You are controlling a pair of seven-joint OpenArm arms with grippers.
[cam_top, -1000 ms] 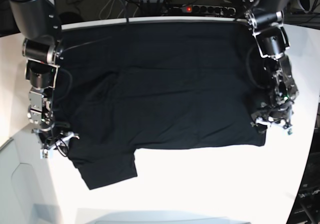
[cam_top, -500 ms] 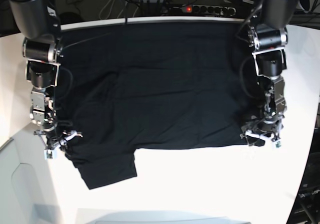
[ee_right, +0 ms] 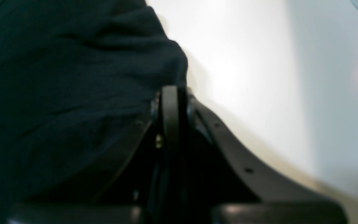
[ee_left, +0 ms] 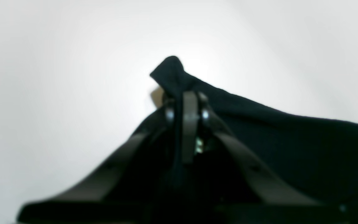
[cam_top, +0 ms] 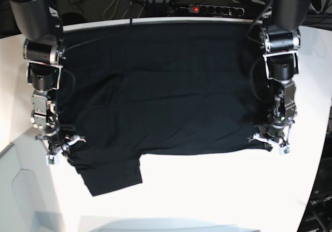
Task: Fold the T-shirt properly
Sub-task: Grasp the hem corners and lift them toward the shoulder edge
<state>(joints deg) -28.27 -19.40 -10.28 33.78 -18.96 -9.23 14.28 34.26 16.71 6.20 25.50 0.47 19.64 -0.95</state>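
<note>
Black cotton of the T-shirt (cam_top: 171,86) was spread nearly flat on the white bench (cam_top: 218,190); one sleeve lay loose at the near edge; no fold was yet made; both near corners were pinched, by the left gripper (cam_top: 270,138) and the right gripper (cam_top: 62,146), fingers pressed together on cloth; the whole folding was judged still left.

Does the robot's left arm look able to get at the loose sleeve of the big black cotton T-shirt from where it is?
Probably not right now: the left gripper is shut on the black cotton T-shirt's opposite corner, while the loose sleeve lies beside the right gripper.
</note>
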